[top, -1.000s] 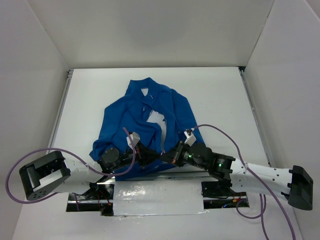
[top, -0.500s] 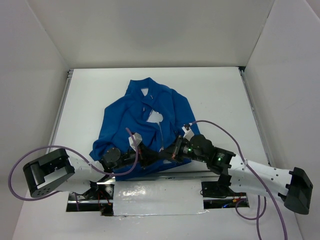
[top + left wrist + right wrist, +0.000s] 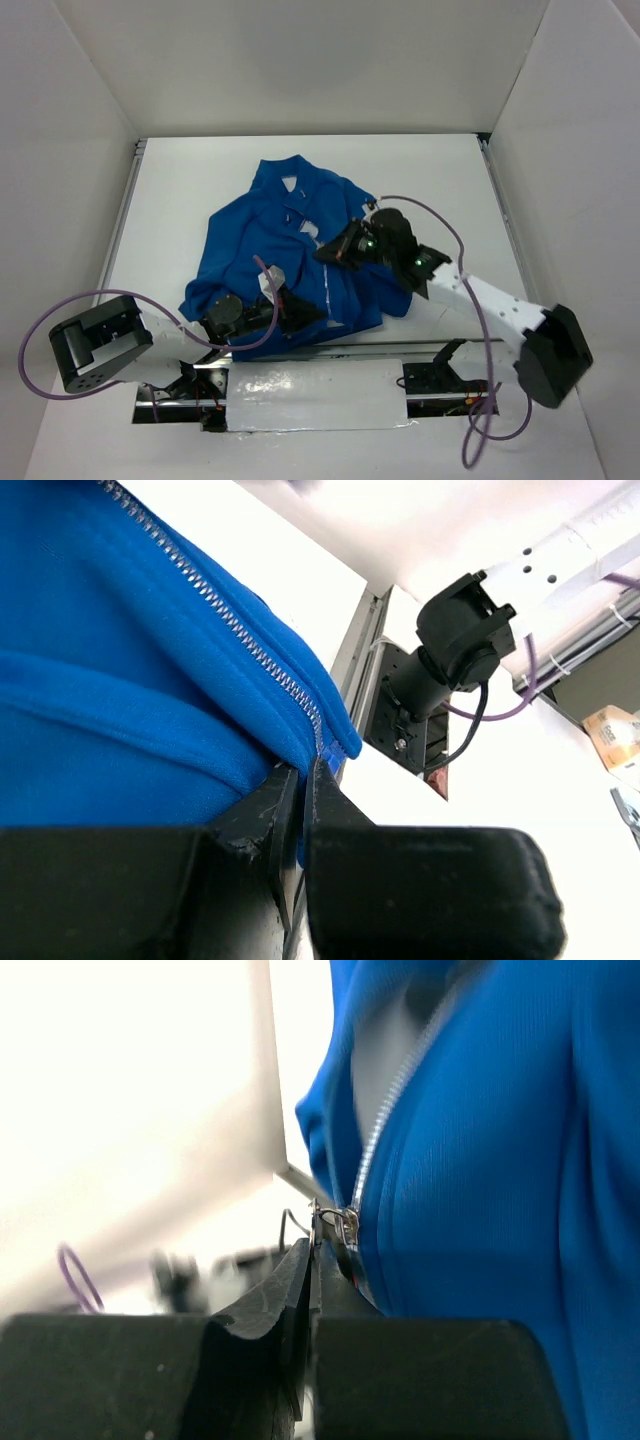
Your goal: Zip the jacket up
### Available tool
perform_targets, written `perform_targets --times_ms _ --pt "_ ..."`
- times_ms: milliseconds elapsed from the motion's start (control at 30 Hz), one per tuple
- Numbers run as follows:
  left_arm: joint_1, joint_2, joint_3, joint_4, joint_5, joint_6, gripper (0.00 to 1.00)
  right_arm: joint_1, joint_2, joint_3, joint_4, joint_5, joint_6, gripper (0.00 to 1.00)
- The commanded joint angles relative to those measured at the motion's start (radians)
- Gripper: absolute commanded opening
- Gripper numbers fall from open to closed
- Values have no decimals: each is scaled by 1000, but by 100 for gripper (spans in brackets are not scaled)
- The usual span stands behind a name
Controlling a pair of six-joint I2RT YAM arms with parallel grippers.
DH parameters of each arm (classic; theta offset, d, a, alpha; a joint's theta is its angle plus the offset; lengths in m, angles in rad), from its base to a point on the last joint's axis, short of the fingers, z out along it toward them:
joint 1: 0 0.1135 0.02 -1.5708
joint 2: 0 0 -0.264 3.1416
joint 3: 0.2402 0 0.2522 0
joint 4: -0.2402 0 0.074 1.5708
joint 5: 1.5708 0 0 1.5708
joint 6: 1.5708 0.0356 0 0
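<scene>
At wrist level only: left fingers (image 3: 290, 792) tight on the jacket (image 3: 110, 670) hem (image 3: 338, 746), right fingers (image 3: 300, 1260) tight on its zipper pull (image 3: 345, 1225).

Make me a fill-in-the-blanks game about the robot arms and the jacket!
1. The jacket is ____ in colour.
2. The right gripper is shut on the metal pull of the ____.
3. The left gripper pinches the jacket at the ____ end of its row of zipper teeth.
4. The jacket lies on a ____ table.

Missing words: blue, zipper, bottom, white.
</scene>
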State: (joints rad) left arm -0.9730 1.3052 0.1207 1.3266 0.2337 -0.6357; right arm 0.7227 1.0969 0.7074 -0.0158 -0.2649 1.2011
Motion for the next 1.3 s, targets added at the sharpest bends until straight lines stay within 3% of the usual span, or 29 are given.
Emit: perform_targets --times_ms 0,200,333,467,533,933,1267 --pt "-12 3 -12 71 50 1 0 -142 198 183 151 -89 -77 0" --pt "-30 -14 -26 -19 -14 25 0 -284 681 717 50 -189 -250 0" --pt "-59 -35 -49 -93 -114 59 0 -370 933 1141 -1 -243 -265 0" --pt "-105 -41 -50 -228 -229 85 0 -433 1078 1443 -101 -244 -276 0" --pt "-113 -28 -78 -210 -286 70 0 -457 1119 1595 -130 -260 -281 0" --pt "-115 195 -75 -194 -513 -76 0 -588 1038 1701 -128 -293 -276 0" --pt "-116 157 -87 -270 -599 -121 0 -602 1080 1721 -78 -404 -267 0"
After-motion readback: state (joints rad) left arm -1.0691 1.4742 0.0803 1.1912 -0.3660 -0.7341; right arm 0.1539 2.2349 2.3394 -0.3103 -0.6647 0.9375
